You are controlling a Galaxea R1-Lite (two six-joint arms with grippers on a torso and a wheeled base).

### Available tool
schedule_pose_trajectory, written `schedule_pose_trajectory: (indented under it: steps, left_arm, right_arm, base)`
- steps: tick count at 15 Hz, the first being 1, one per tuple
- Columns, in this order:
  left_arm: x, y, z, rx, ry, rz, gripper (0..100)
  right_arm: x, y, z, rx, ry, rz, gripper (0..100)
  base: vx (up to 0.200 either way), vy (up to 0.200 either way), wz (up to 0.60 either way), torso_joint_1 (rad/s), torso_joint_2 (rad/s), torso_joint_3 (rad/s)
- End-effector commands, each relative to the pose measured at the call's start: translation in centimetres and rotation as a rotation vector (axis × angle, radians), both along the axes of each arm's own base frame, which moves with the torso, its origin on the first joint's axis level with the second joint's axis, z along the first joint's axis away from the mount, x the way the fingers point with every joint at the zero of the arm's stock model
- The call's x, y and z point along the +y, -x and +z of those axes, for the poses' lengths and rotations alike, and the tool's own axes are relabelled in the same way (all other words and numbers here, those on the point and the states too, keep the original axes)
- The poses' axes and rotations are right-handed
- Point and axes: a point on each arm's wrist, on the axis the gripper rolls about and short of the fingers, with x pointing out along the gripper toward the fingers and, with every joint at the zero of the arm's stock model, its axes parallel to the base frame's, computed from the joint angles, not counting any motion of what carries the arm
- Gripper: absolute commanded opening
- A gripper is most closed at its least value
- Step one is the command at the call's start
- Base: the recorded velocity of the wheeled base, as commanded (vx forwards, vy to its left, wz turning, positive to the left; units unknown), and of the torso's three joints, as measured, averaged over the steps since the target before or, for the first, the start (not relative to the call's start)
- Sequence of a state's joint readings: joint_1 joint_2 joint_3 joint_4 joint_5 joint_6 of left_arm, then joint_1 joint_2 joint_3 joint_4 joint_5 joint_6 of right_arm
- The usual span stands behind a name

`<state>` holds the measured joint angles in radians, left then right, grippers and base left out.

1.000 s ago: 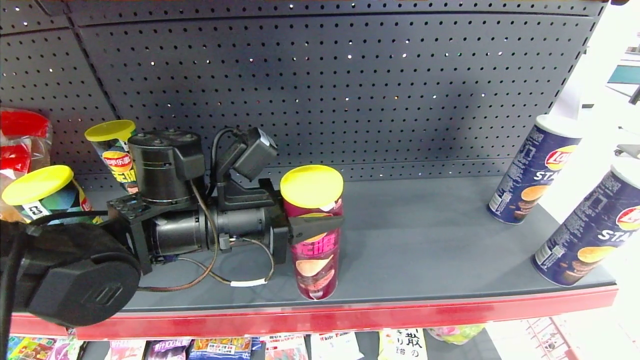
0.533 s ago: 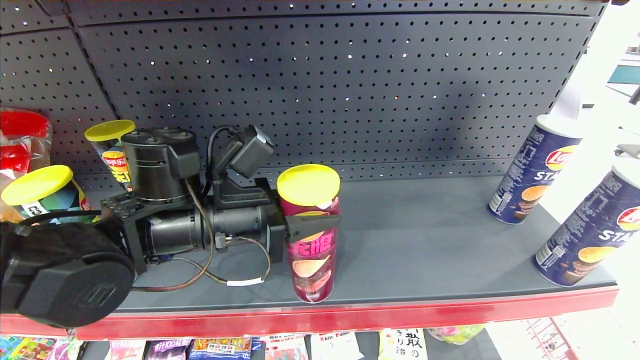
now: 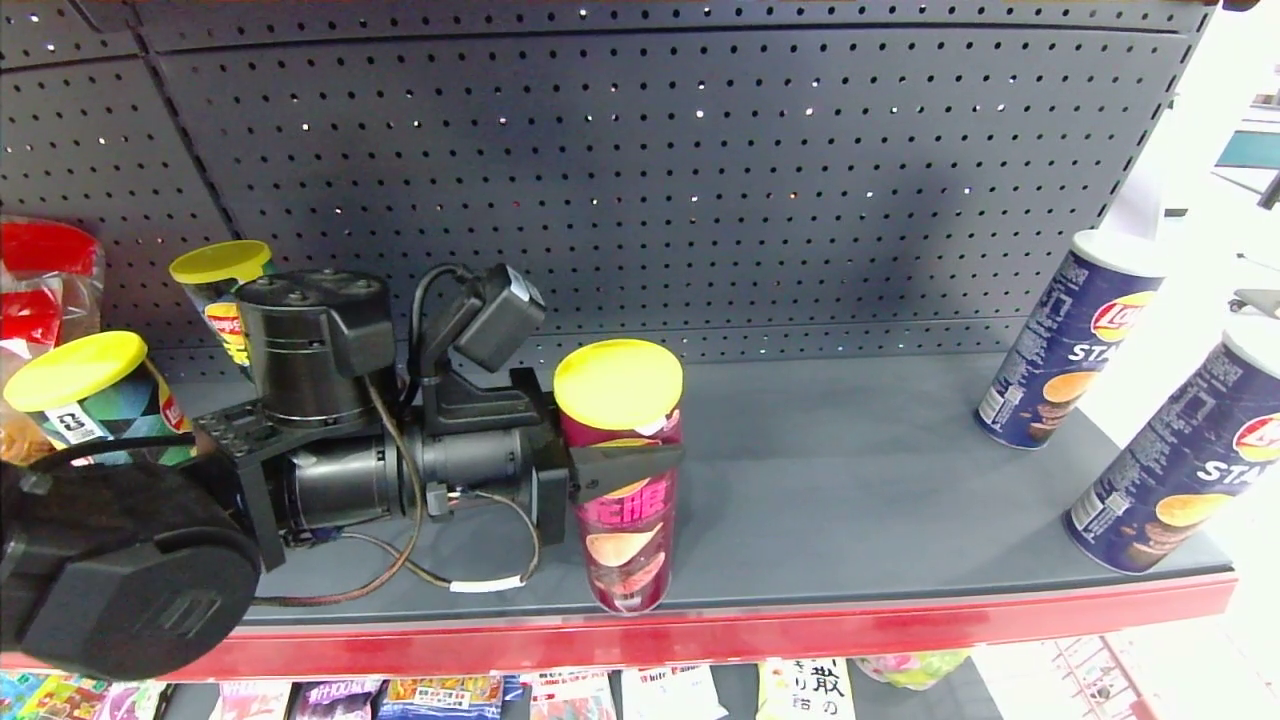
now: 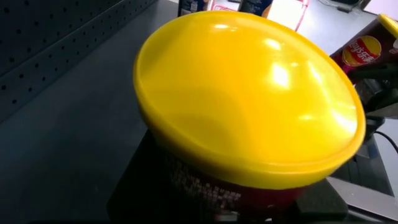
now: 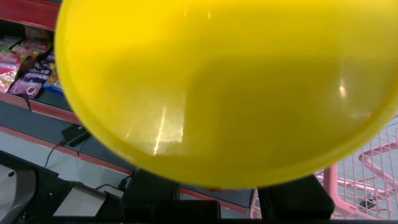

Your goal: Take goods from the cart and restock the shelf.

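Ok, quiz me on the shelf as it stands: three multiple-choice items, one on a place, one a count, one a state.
1. Where is the maroon can?
A. upright near the shelf's front edge
B. against the pegboard
C. on the lower shelf

2. How many blue cans stand at the shelf's right end?
A. one
B. two
C. four

3. What is the left claw doing?
A. open, clear of everything
B. shut on the maroon can
C. holding a blue can

Answers:
1 A: its base sits by the red lip.
2 B: two stand there, apart.
3 B: a finger crosses the can's front under the yellow lid.
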<state>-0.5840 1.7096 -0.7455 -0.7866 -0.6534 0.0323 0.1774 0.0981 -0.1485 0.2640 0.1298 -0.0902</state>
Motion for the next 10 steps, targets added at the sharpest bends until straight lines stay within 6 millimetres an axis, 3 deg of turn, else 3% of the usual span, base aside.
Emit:
schedule_pose_trajectory:
  steps: [1,2,3,8,10]
  left_arm:
    - [0.0,0.0,-0.2,0.009,-0.006,0.0,0]
    - [0.0,0.0,-0.3,0.008,-0.008,-0.001,0]
    - [0.0,0.0,-0.5,0.01,-0.012,-0.001,100]
    - [0.1,0.1,-0.5,0.014,-0.014,0.006,100]
    - [1.1,1.0,-0.6,0.022,-0.019,0.027,100]
  right_arm:
    - [0.0,0.0,0.0,0.001,0.0,0.001,0]
    - [0.0,0.0,0.0,0.002,-0.001,0.001,0]
    - [0.0,0.0,0.0,0.002,-0.001,0.001,0]
    - [0.0,0.0,0.0,0.002,-0.001,0.001,0]
    - [0.0,0.0,0.0,0.0,0.0,0.001,0]
  base:
    - [0.0,0.0,0.0,0.0,0.0,0.0]
    - [0.0,0.0,0.0,0.0,0.0,0.0]
    - [0.0,0.0,0.0,0.0,0.0,0.0]
    - [0.0,0.0,0.0,0.0,0.0,0.0]
    - [0.0,0.0,0.0,0.0,0.0,0.0]
